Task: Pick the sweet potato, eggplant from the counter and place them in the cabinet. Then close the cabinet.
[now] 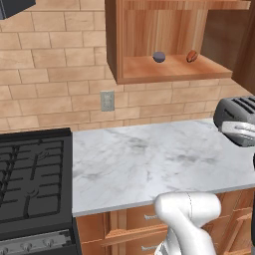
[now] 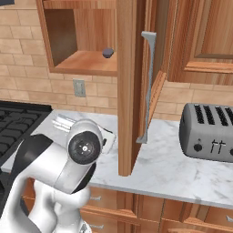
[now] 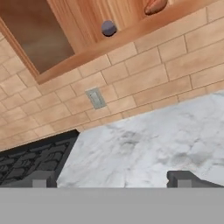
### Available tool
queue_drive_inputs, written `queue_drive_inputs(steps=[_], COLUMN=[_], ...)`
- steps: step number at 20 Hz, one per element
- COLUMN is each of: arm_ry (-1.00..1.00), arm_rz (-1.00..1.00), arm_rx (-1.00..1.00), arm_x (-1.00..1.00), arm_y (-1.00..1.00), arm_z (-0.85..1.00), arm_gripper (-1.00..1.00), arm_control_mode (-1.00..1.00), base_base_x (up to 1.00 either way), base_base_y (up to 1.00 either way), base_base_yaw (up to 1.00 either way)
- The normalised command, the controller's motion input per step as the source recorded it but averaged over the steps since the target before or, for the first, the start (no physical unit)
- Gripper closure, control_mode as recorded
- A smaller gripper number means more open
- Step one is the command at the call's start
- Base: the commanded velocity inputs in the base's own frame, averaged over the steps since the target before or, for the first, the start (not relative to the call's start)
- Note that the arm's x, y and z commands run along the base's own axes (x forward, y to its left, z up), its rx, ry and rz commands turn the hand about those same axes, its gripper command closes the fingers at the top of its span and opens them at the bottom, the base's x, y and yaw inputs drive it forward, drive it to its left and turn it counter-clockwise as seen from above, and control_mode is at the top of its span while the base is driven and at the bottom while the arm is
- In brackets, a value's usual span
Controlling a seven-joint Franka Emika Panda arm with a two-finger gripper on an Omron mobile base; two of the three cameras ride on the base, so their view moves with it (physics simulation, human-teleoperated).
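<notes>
Gripper [image 3: 111, 178]: two dark fingertips [image 3: 183, 178] set wide apart, as seen in the hand view; nothing between them, nothing touched. Poised above the counter, facing the brick wall.

Counter [image 1: 149, 164]: white marble slab with grey veins, over light wooden drawers; black stove top [image 1: 32, 179] adjoining on the left.

Cabinet [image 1: 172, 69]: reddish-brown wall unit above the counter, standing open. Panelled door [image 2: 129, 86] swung out toward the near side, with a long thin metal bar handle [image 2: 149, 86] on its face.

Eggplant [image 1: 159, 57]: small dark purple lump resting on the cabinet's bottom board, left of centre.

Sweet potato [image 1: 191, 56]: small orange-brown oval on the same board, to the right of the eggplant, apart from it.

Toaster [image 2: 209, 132]: grey, slotted, on the counter at the right end.

Wall outlet [image 1: 107, 100]: grey plate on the brick wall, below the cabinet's left corner.
</notes>
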Motion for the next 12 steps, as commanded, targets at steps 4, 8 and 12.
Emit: queue_drive_inputs(steps=[4,8,12], arm_ry=[-0.23,-0.32,-0.37], arm_rz=[0.0,0.0,0.0], arm_rx=[0.07,0.04,0.06], arm_x=[0.0,-0.09,-0.36], arm_y=[0.48,0.71,0.53], arm_z=[-1.0,-1.0,-1.0], arm_gripper=[-1.0,-1.0,-1.0], arm_control_mode=[-1.0,-1.0,-1.0], base_base_x=[0.0,0.0,0.0], base_base_y=[0.0,0.0,0.0], base_base_yaw=[0.0,0.0,0.0])
